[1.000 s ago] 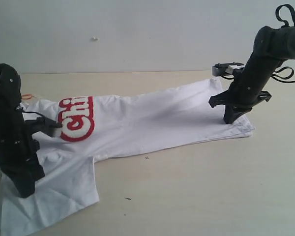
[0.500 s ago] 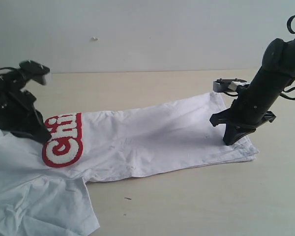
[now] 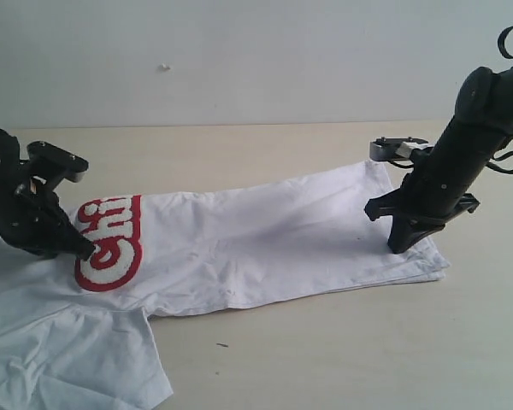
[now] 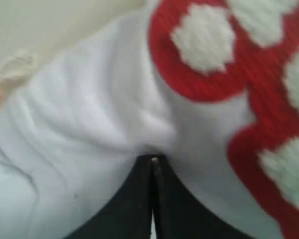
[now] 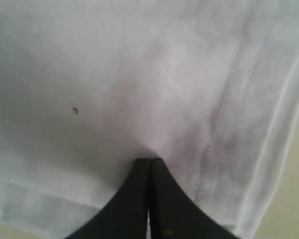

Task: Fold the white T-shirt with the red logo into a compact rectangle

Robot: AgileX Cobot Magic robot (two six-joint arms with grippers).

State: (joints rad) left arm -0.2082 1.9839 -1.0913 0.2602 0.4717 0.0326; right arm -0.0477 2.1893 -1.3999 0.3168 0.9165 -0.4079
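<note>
The white short-sleeved cotton T-shirt (image 3: 265, 231) lies flat on the pale wooden bench (image 3: 342, 342), folded into a long band running left to right. Its red-outlined fuzzy white logo (image 3: 111, 243) is at the left end, and one sleeve spreads toward the near left corner.

The left gripper (image 3: 85, 250) leans down to the right, its jaws together and touching the cloth just left of the logo. The right gripper (image 3: 399, 246) slants down from the upper right, its jaws together and pressing on the cloth near the hem.

Compared with half a second ago, the left gripper sits lower and the right arm is unchanged. Over the full second, the logo has slid left.
</note>
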